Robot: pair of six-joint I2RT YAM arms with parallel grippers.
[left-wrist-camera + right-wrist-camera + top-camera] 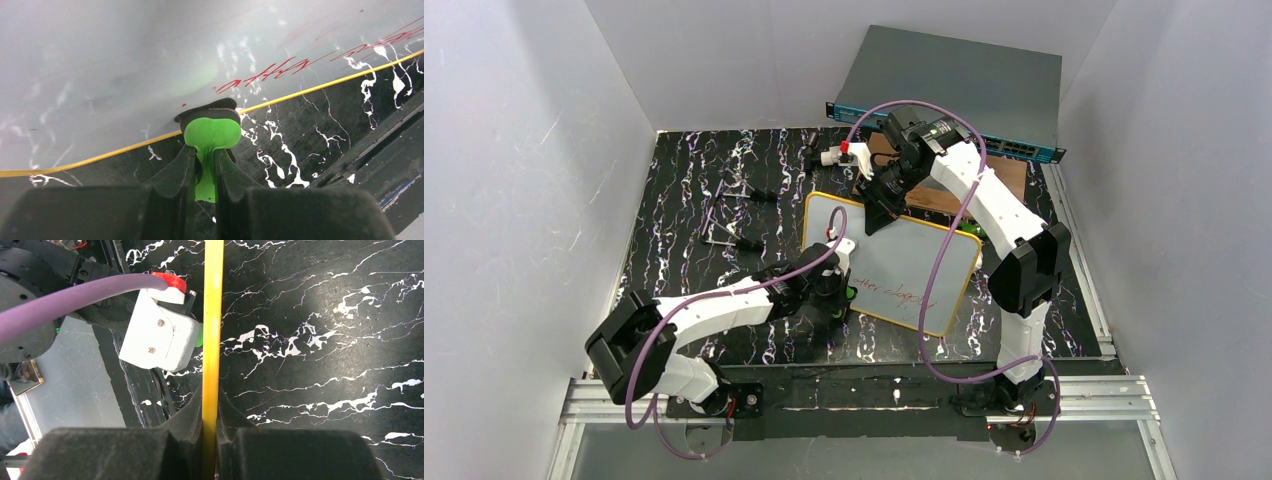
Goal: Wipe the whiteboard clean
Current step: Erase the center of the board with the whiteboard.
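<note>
Left claw (205,161) is pinched shut on the thin stem of a bright green, flat plastic eraser holder (212,131). The holder's dark felt pad (206,106) sits right at the yellow edge of the flat white rectangular whiteboard with a thin yellow-orange rim (125,65). Lines of red handwriting (272,71) run across the board just beyond the pad. From above, this claw (836,293) is at the board's left near edge.

Right claw (211,412) is also closed, its two black fingers clamped on either side of the yellow rim (212,315), which the right wrist camera sees edge-on. In the top view this claw (877,215) grips the far edge of the whiteboard (904,255).

The whiteboard is held up at a slant over the middle of the black tabletop veined with white (684,200), between the two arms. The red writing (896,290) is toward its near side.

Behind the board, a brown wooden board (1009,175) lies under the right arm. A flat grey metal box with a teal front strip (954,85) leans at the back wall. A small white object with a dark end (836,155) lies near the far edge, and thin dark metal pieces (729,215) lie to the left, well apart from the board.
</note>
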